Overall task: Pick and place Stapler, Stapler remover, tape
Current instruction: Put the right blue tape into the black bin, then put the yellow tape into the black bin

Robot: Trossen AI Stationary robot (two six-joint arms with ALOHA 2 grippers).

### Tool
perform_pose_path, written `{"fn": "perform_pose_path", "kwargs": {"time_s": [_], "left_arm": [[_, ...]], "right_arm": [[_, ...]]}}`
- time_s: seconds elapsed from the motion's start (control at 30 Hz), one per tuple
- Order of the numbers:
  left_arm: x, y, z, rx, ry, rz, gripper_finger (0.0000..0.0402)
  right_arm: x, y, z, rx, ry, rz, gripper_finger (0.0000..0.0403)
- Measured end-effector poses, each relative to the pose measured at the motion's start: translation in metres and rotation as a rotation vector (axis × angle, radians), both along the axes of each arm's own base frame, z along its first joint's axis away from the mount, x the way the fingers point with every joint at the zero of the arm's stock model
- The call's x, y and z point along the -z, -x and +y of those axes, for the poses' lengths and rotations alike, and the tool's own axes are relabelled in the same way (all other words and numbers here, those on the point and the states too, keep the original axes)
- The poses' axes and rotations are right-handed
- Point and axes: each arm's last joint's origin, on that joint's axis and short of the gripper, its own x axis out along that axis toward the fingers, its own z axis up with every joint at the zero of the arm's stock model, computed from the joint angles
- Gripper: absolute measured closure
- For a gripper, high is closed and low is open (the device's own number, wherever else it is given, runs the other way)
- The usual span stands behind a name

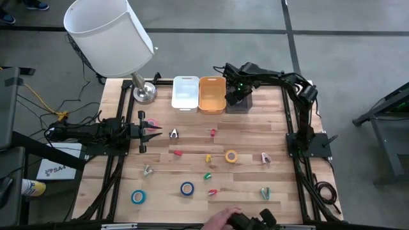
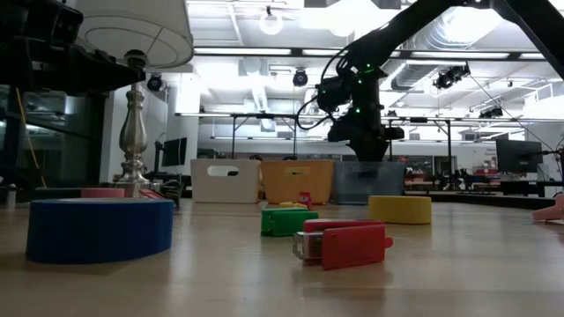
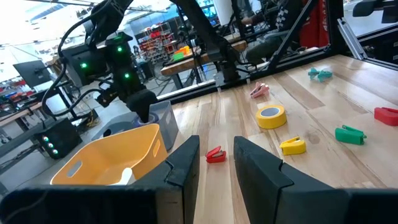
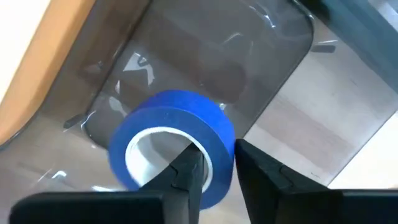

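Your right gripper (image 4: 214, 165) hangs over the clear bin (image 1: 239, 102) at the back of the table, just right of the orange bin (image 1: 212, 94) and the white bin (image 1: 185, 91). A blue tape roll (image 4: 171, 140) sits at its fingertips, one finger inside the ring and the other outside the wall; the fingers stand slightly apart, and you cannot tell whether they grip the wall or have let it go. Below the roll is the clear bin's floor.

Your left gripper (image 1: 153, 131) waits well above the table's left side, fingers a narrow gap apart with nothing between them.

On the table you have a yellow roll (image 1: 231, 156) right of centre and two more blue rolls (image 1: 138, 197) (image 1: 186, 188) toward the front. Small coloured staplers and removers lie scattered between them: a red one (image 1: 213, 133) mid-table, a green one (image 1: 264, 192) front right, a pink one (image 1: 266, 158) just right of the yellow roll. A lamp (image 1: 144, 89) stands at the back left
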Motion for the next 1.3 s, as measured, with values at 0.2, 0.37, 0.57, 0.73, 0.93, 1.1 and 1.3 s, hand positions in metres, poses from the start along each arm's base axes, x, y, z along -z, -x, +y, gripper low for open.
{"fn": "perform_pose_path", "kwargs": {"time_s": [0.2, 0.37, 0.57, 0.73, 0.93, 1.1, 1.3], "left_arm": [[0.0, 0.0, 0.0, 0.0, 0.0, 0.0, 0.0305], [0.0, 0.0, 0.0, 0.0, 0.0, 0.0, 0.0305], [0.0, 0.0, 0.0, 0.0, 0.0, 0.0, 0.0305], [0.0, 0.0, 0.0, 0.0, 0.0, 0.0, 0.0305], [0.0, 0.0, 0.0, 0.0, 0.0, 0.0, 0.0305], [0.0, 0.0, 0.0, 0.0, 0.0, 0.0, 0.0305], [0.0, 0.0, 0.0, 0.0, 0.0, 0.0, 0.0305]], "right_arm": [[0.0, 0.0, 0.0, -0.001, -0.001, 0.0, 0.0287], [0.0, 0.0, 0.0, -0.004, -0.002, 0.0, 0.0281], [-0.021, 0.004, 0.008, -0.014, 0.009, -0.049, 0.028], [-0.055, 0.01, 0.033, -0.074, 0.031, -0.078, 0.0279], [-0.088, 0.011, 0.083, -0.367, 0.043, -0.075, 0.0279], [-0.098, 0.004, 0.123, -0.632, 0.026, -0.065, 0.0279], [-0.098, -0.007, 0.166, -0.866, -0.036, -0.086, 0.0279]]}}
